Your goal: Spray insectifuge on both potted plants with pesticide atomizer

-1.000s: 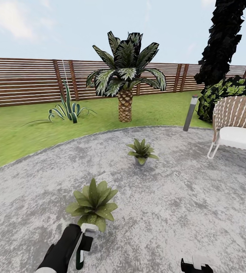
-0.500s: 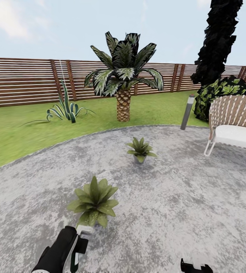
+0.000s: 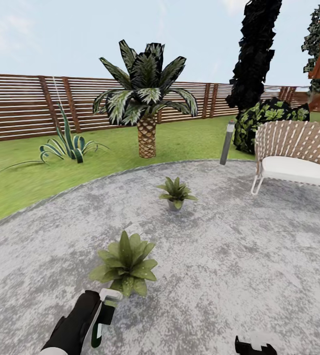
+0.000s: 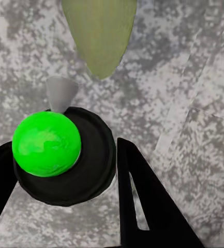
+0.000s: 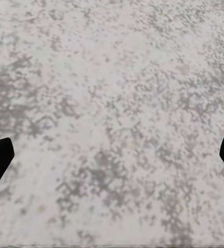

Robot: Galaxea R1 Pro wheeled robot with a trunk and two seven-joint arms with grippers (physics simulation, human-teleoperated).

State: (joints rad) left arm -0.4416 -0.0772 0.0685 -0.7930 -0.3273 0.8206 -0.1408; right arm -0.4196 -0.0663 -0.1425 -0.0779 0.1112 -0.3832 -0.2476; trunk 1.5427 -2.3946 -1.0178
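My left gripper (image 3: 100,318) is shut on the pesticide atomizer (image 3: 108,299), low at the head view's left. The bottle's pale nozzle head points toward the near potted plant (image 3: 126,265), just beyond it on the paved patio (image 3: 238,256). In the left wrist view, the atomizer (image 4: 65,155) sits between my black fingers (image 4: 143,201), its grey nozzle cone aimed at a green leaf (image 4: 100,31). The second potted plant (image 3: 175,191) stands farther out, mid-patio. My right gripper (image 3: 255,346) is open, hanging over bare paving (image 5: 112,103).
A woven chair with a white cushion (image 3: 298,155) stands at the patio's right. A grey bollard lamp (image 3: 227,143) and a dark leafy bush (image 3: 266,118) lie behind it. A palm (image 3: 146,113), a spiky plant (image 3: 66,145) and a slatted fence (image 3: 21,106) edge the lawn.
The whole view has shifted left, so the camera has turned right. My left gripper still holds the atomizer just short of the near plant.
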